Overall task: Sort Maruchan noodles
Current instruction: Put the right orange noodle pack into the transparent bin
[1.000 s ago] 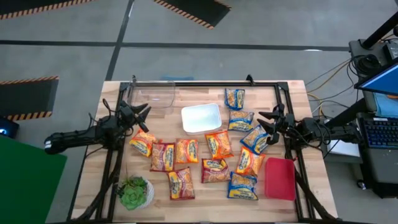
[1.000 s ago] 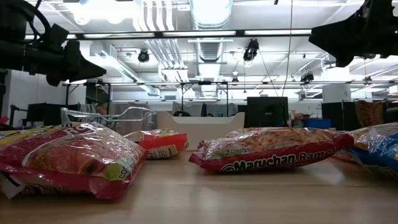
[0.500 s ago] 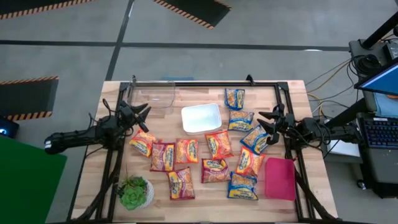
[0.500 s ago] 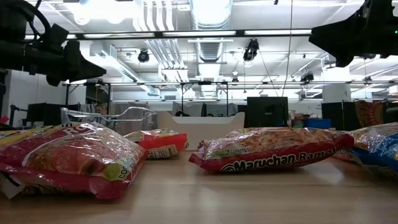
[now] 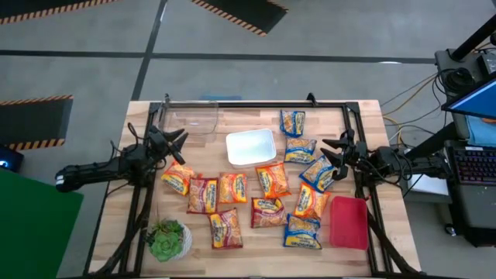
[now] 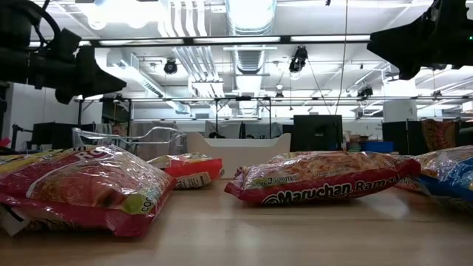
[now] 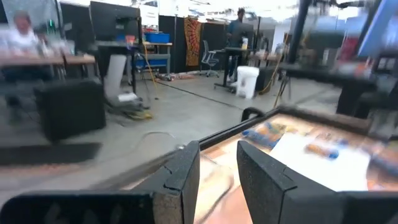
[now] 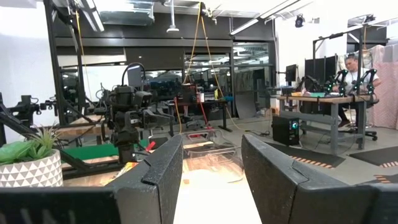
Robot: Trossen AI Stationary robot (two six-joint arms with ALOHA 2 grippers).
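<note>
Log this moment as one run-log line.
phase: before pickup | left pincer: open, empty, above table's left | right pincer: open, empty, above table's right | noodle packets: loose on table | white bin: empty

"Maruchan Ramen" reads in white on the red packet (image 6: 321, 179) front-centre on the table, low view; other print too small.

This was a robotics lab in an open industrial hall. Bare ducts (image 6: 247, 15) and strip lights (image 6: 336, 38) hung from the exposed ceiling, and hazard-striped floor mats (image 5: 240, 12) lay on the grey concrete beyond the wooden table (image 5: 256, 240). Desks with monitors (image 8: 320, 65), an office chair (image 7: 210, 57) and loose cables (image 5: 407, 93) filled the far room. A person (image 8: 354, 65) sat at a workbench on the right.
</note>
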